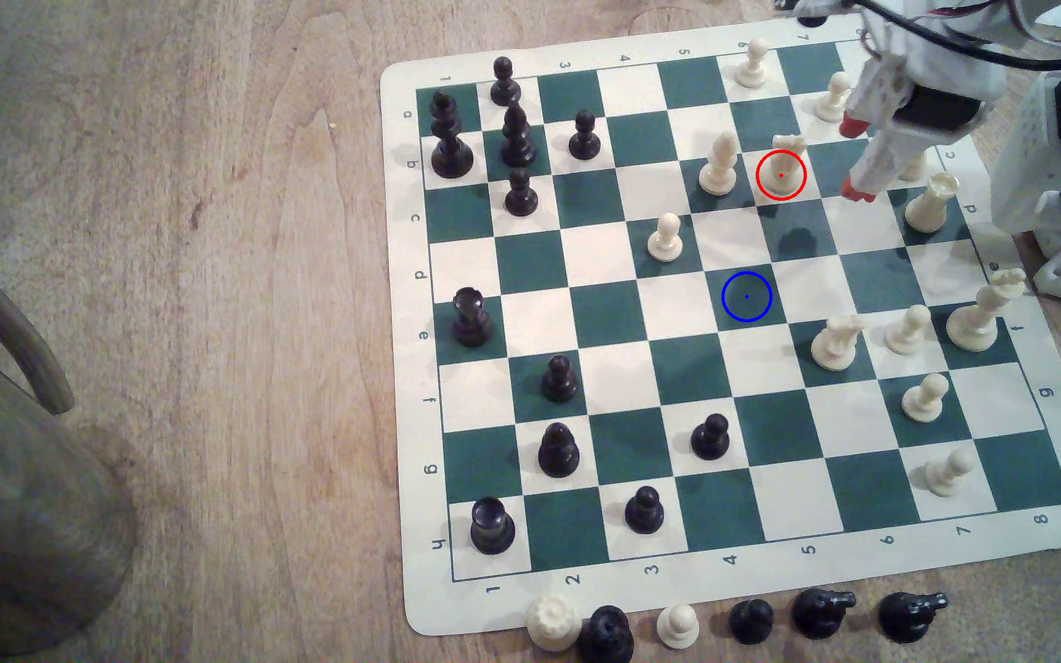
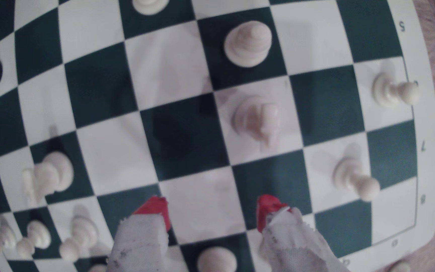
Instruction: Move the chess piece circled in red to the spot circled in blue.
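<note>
The chess piece, a small cream knight [image 1: 781,167], stands upright on a cream square inside the red ring at the far right of the board; the wrist view shows the knight [image 2: 257,120] from above. The spot [image 1: 747,296] is a dark green square with a blue ring, nearer and slightly to the exterior view's left of the knight, and nothing stands on it. My gripper [image 1: 855,158] hangs open just to the exterior view's right of the knight, apart from it. In the wrist view the gripper [image 2: 212,211] shows red fingertips [image 2: 156,210] spread wide with nothing between them.
A tall cream bishop [image 1: 719,166] stands one square to the exterior view's left of the knight. A cream pawn [image 1: 665,237] and cream rook [image 1: 930,204] stand nearby. Black pieces fill the board's left side. Captured pieces [image 1: 751,621] line the mat's near edge.
</note>
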You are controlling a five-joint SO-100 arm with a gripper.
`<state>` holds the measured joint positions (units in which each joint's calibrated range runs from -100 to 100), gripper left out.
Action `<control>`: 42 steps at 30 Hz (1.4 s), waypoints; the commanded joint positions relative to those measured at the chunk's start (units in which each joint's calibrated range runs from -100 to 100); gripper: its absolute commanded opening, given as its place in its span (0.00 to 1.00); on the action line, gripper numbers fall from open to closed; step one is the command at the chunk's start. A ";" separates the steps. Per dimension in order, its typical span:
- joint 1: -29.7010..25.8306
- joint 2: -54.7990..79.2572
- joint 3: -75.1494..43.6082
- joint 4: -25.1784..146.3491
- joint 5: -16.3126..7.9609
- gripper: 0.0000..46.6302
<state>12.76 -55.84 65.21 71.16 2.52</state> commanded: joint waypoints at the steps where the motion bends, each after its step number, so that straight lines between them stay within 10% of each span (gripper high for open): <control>1: 0.81 2.53 -1.65 -1.54 0.68 0.39; 42: 4.72 15.44 -1.02 -18.90 0.88 0.37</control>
<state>18.07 -40.59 65.21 53.63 3.88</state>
